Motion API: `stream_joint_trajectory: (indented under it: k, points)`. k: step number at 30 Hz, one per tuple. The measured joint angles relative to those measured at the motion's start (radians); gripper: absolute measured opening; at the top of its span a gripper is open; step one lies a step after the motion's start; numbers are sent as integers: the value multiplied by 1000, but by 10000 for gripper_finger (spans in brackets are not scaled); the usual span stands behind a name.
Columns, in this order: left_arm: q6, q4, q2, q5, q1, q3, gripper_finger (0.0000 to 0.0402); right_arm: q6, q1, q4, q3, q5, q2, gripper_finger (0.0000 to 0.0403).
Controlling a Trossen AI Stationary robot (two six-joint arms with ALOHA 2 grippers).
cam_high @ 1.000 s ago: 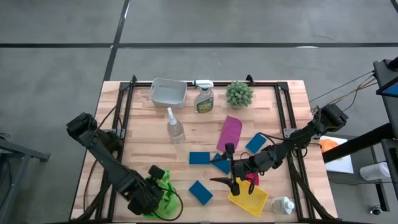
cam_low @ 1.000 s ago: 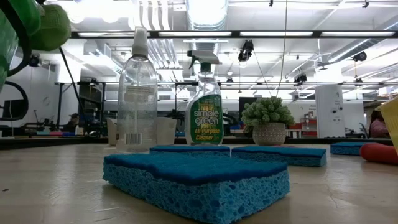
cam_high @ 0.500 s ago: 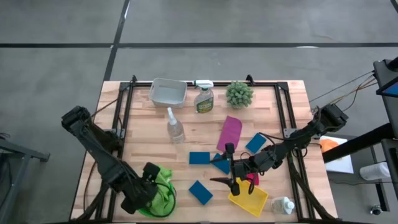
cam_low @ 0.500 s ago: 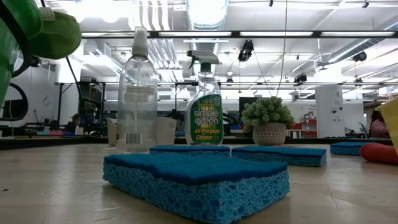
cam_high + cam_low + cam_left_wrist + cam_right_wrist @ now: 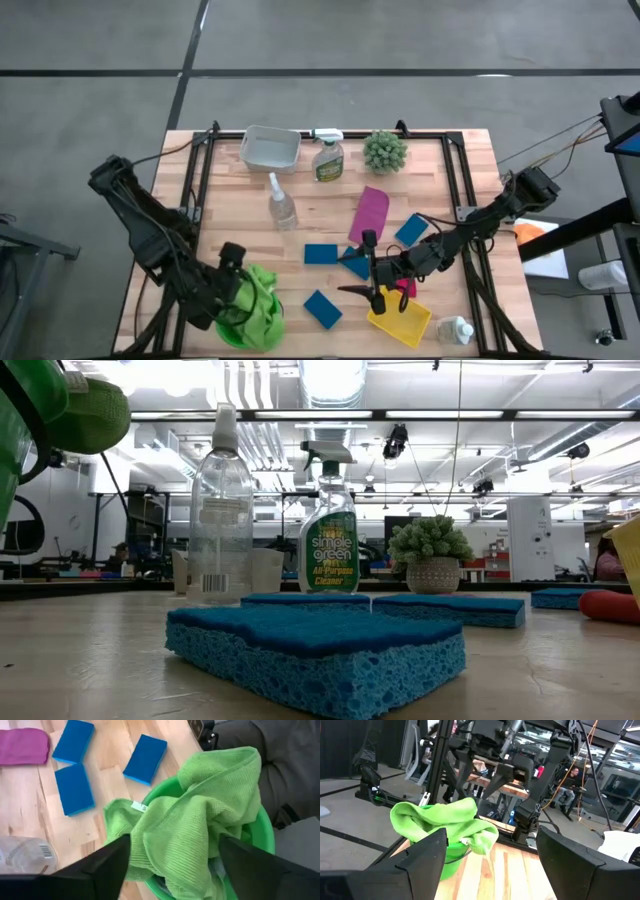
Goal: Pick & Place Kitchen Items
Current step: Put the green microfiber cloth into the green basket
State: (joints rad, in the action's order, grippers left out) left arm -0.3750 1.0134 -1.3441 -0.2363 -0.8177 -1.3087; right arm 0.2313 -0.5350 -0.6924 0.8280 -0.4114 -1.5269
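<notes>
We saw our left tool [image 5: 232,290] angled down, spread over the ribbed green cloth [image 5: 200,820] heaped in a round green bowl [image 5: 264,827]; our right tool [image 5: 372,290], spread, hovered near the blue sponge [image 5: 322,308].

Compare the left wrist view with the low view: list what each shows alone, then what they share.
Only the left wrist view shows the magenta cloth and the left gripper, its fingers spread open either side of the green cloth.

Only the low view shows the green-labelled spray cleaner bottle, the spiky green potted plant and a red item at the right edge.

Both show the green cloth and the green bowl, flat blue rectangular sponges on the wooden table and the clear plastic spray bottle.
</notes>
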Motion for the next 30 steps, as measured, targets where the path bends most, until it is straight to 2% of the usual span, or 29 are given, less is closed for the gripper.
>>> stream_joint_trajectory:
  k: [3,9,11,22,30]
  points:
    - [-19,-3,-23,-1,-1,0,222,-2,0,6,0,0,0,299]
    - [-27,-11,-87,0,-2,1,50,-14,0,13,0,0,0,299]
    - [-29,-19,-105,0,-2,1,14,-15,0,13,0,0,0,299]
    - [-46,-44,-218,101,-2,8,2,-15,0,16,0,0,0,299]
    - [-44,-79,-304,128,-1,8,1,-16,0,16,0,0,0,299]
